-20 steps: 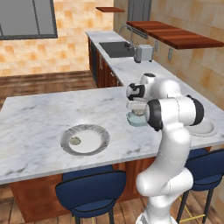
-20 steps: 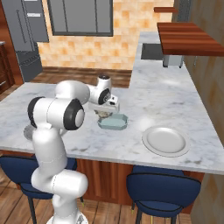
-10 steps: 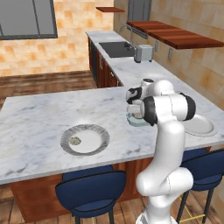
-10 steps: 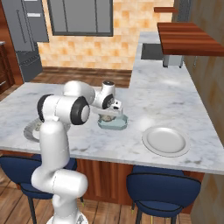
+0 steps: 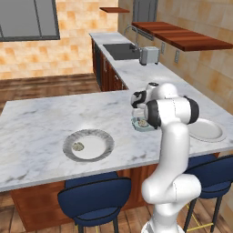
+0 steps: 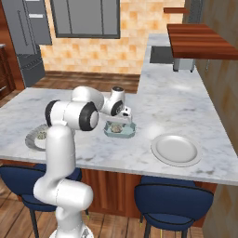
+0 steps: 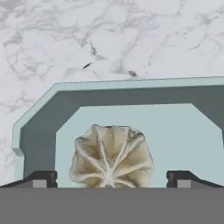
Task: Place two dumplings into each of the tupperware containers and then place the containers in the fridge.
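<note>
While the white Franka arm reaches fwd over the marble island counter (image 5: 41, 123) in the left base view, its two-finger gripper (image 5: 138, 114) hangs just above the pale blue-green rectangular tupperware tub (image 5: 138, 124), which sits on the counter at abt 9 o'clock of the arm's big dark elbow joint. One lumpy beige dumpling (image 5: 143, 123) shows inside the tub. At 9 o'clock of the tub, well apart, lies a round grey speckled plate (image 5: 98, 148) w/ another small beige-grey dumpling (image 5: 78, 146) near its left rim. A plain white round plate (image 5: 207, 130) rests at 3 o'clock of the arm, partly hidden behind it.

Right base view: gripper (image 6: 122, 120) points down over the same blue-green tub (image 6: 119, 132), dumpling (image 6: 116, 127) visible in it. White plate (image 6: 176, 149) sits at 4 o'clock of the tub, near but apart. Speckled plate (image 6: 31, 138) peeks out at 9 o'clock behind the arm, w/ its dumpling (image 6: 42, 135) just visible. Tall grey fridge (image 6: 29, 39) stands at far upper left, door closed.

Hand view: dumpling (image 7: 111, 156), pleated top facing the camera, rests on the tub's floor (image 7: 37, 131), near its corner wall. Both dark finger tips (image 7: 43, 178) stand wide apart, one at each side of the dumpling, touching nothing; gripper released, holding nothing.
</note>
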